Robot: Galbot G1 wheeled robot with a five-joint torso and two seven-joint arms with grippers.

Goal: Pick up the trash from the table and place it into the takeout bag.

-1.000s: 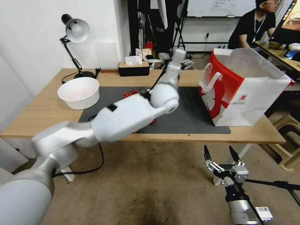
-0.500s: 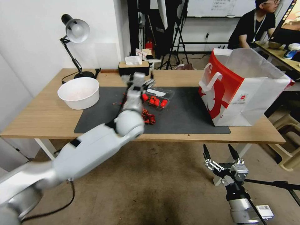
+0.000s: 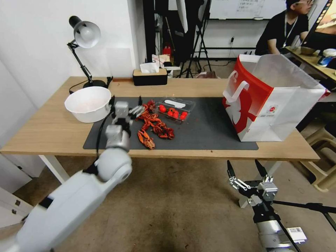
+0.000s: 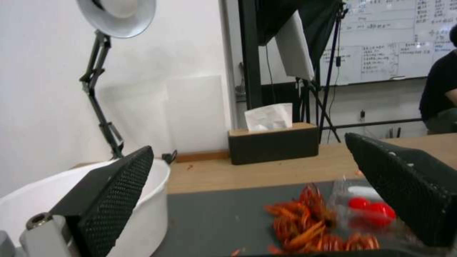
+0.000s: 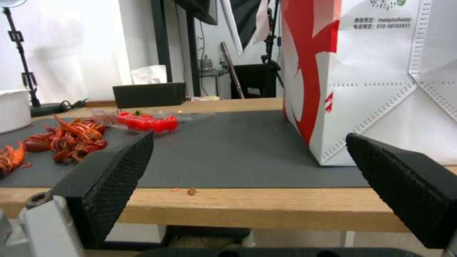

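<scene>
Red crayfish shells (image 3: 154, 127) (image 4: 309, 221) (image 5: 66, 139) lie heaped on the dark mat (image 3: 210, 129) of the table (image 3: 45, 129). Just behind them sits a clear plastic tray with red tomatoes (image 3: 175, 109) (image 4: 371, 210) (image 5: 142, 121). My left gripper (image 3: 126, 102) (image 4: 247, 150) hangs open and empty over the mat's left part, between a white bowl (image 3: 89, 103) (image 4: 152, 214) and the shells. At the table's right end the red and white takeout bag (image 3: 273, 98) (image 5: 381, 89) stands upright with its mouth open. My right gripper (image 3: 245, 171) (image 5: 250, 139) waits open, low in front of the table's front edge.
A desk lamp (image 3: 84, 35) and a black tissue box (image 3: 149, 75) stand along the table's far edge. A beige stool (image 3: 325, 175) is on the floor to the right. Small crumbs (image 5: 190, 191) lie near the front edge.
My left arm has swung back from high near the bag, leftward and down, to the mat's left side beside the bowl. The right arm has stayed put.
</scene>
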